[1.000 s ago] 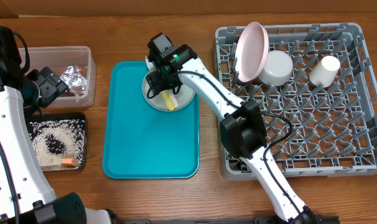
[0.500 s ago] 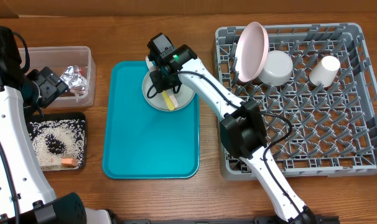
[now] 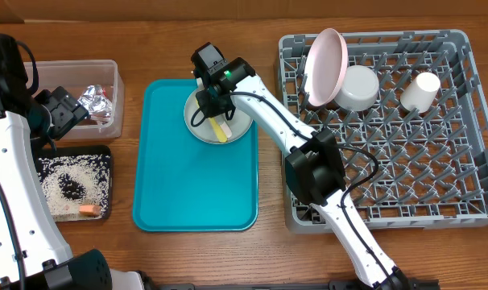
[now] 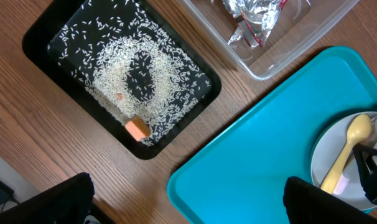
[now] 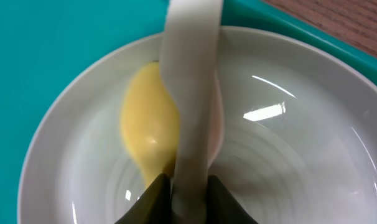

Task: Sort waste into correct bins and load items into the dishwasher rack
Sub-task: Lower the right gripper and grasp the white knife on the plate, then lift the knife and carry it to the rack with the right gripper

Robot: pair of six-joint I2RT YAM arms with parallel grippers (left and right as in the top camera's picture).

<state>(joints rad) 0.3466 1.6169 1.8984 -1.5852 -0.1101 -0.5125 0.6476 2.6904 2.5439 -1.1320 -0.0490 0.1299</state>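
The right gripper [image 5: 183, 190] clamped the pale cutlery [image 5: 190, 74]; a straight lift should spare the yellow utensil [image 5: 148, 124]. The left gripper [image 4: 188, 202] gaped.

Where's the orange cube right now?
Overhead view, left side: the orange cube sits in the black tray, near corner, by the rice, below the clear tub.

serving tray [image 3: 179, 185]: centre of table [image 3: 228, 258]. plate [image 3: 242, 127]: on serving tray, far right corner; cutlery [image 3: 220, 130] on plate. rack [image 3: 405, 161]: right of serving tray. second plate [image 3: 324, 64]: on edge in rack, far left corner; bowl [image 3: 358, 87] just right of it; cup [image 3: 419, 90] further right. tub [image 3: 71, 80]: left of serving tray, far side; foil ball [image 3: 95, 101] inside. shallow tray [image 3: 109, 185]: just in front of tub; rice [image 3: 59, 197] and food cube [image 3: 88, 210] inside.
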